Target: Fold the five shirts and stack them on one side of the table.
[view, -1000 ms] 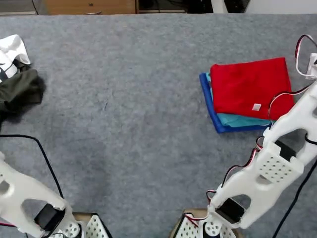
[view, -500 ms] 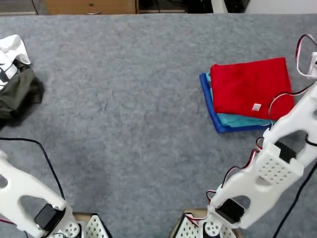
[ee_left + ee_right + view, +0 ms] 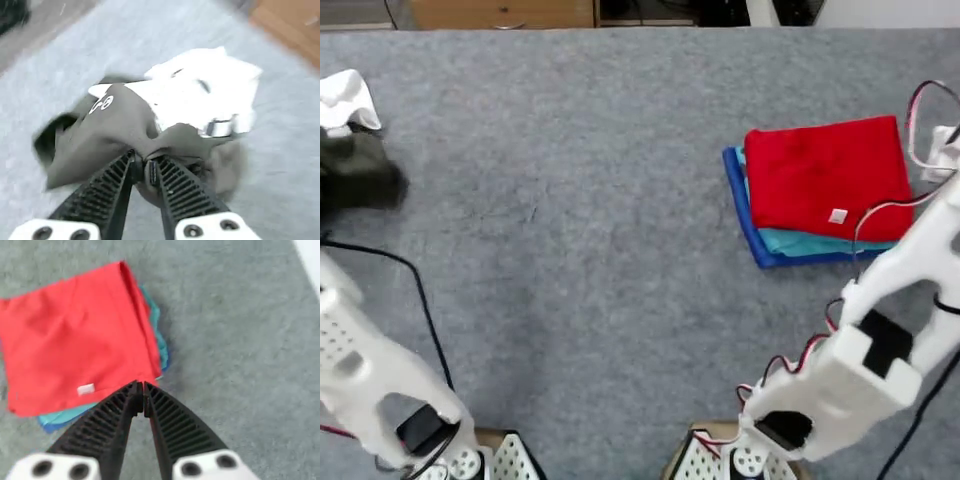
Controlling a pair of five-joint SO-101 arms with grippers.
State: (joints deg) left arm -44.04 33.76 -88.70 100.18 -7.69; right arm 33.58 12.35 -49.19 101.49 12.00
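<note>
At seven o'clock in the high view, the left arm (image 3: pixel 365 375) is showing a white printed shell with oval cut-outs, a black motor block and a black cable (image 3: pixel 420 295) trailing alongside. At four o'clock, the right arm (image 3: pixel 880 335) is wearing the same white shell, with red, white and black wires (image 3: pixel 782 360) looping along it. The left gripper (image 3: pixel 145 167) and right gripper (image 3: pixel 140 387) are showing black ribbed fingers on white mounts with dark screw holes.

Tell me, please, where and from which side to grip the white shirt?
Probably a raised fold of the white shirt on its far side, from above: it lies crumpled, and the dark shirt, pinched in the left gripper, overlaps its near edge.
</note>
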